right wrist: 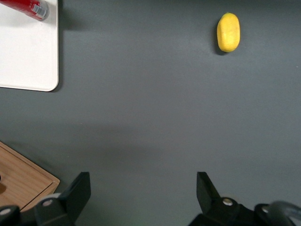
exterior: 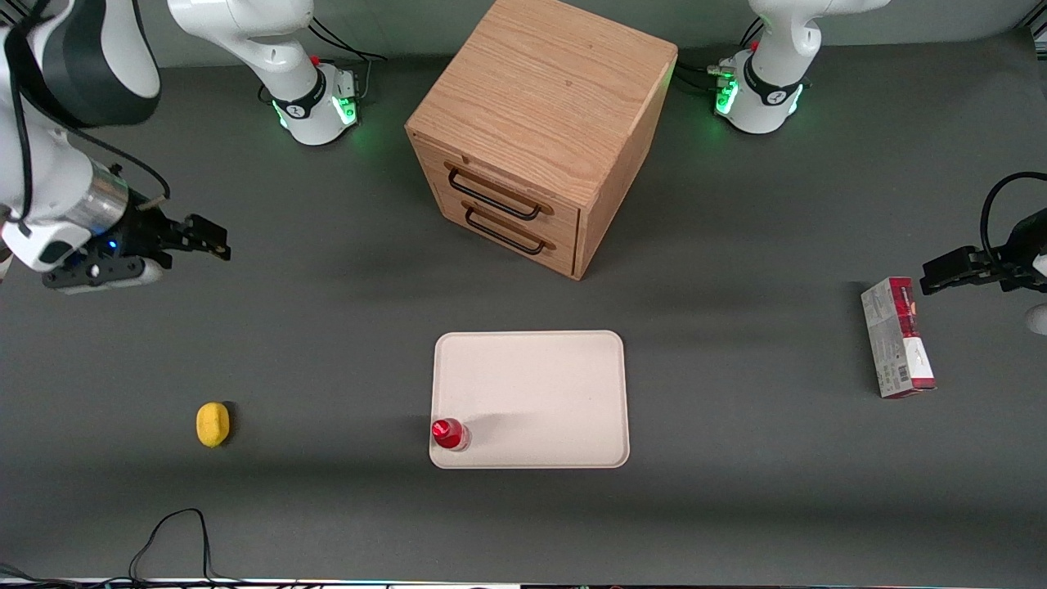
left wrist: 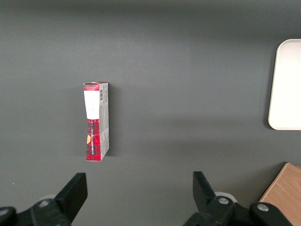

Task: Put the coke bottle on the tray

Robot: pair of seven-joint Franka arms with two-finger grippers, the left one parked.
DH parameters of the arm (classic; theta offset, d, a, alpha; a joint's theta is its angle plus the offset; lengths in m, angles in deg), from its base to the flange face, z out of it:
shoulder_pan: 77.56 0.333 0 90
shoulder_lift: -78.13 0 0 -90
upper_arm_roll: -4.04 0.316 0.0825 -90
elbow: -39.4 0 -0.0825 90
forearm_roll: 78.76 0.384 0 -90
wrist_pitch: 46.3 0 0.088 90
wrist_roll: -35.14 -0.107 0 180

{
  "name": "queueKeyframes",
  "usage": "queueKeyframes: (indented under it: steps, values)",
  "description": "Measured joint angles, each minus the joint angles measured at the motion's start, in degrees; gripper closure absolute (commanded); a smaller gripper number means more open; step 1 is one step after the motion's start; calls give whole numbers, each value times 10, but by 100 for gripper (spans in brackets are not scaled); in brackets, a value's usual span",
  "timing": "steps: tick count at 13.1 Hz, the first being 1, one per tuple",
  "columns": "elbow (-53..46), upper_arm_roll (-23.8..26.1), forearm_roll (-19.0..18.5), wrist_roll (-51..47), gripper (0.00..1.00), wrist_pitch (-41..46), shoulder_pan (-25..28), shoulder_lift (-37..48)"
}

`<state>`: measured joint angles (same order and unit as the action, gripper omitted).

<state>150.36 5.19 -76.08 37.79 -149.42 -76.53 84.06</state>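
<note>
Gripper [exterior: 214, 242] raised above the table [exterior: 327, 523] at the working arm's end, well apart from every object, fingers [right wrist: 77, 193] spread wide with nothing between them; only bare dark surface under the gap in the right wrist view.

Next along the table, lemon [exterior: 213, 424] lying on its side, nearer the front camera than the gripper, toward the front edge, well apart from the tray.

Then tray [exterior: 540, 393], cream, flat, set lengthwise near the middle of the table and closer to the front edge than the cabinet. Coke bottle [exterior: 449, 433] standing upright on the tray, tucked into the tray's corner nearest the front camera on the working arm's side, just inside the low rim, red cap facing up. Seen from the right wrist, same bottle [right wrist: 27, 8] close to the tray's edge [right wrist: 51, 52].

Wooden cabinet [exterior: 556, 106] farther from the front camera than the tray, turned at an angle, two drawers with dark handles [exterior: 499, 209], both shut flush.

Toward the parked arm's end, red-and-white carton [exterior: 897, 337] lying on a long narrow side on the table, well apart from the tray.
</note>
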Motion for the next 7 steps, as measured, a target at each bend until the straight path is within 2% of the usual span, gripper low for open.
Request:
queueKeyframes:
  steps: [2,7]
  values:
    - [-11,-1,1,11,0,11,4,4]
    - [-68,-44,1,20,0,60,62,-28]
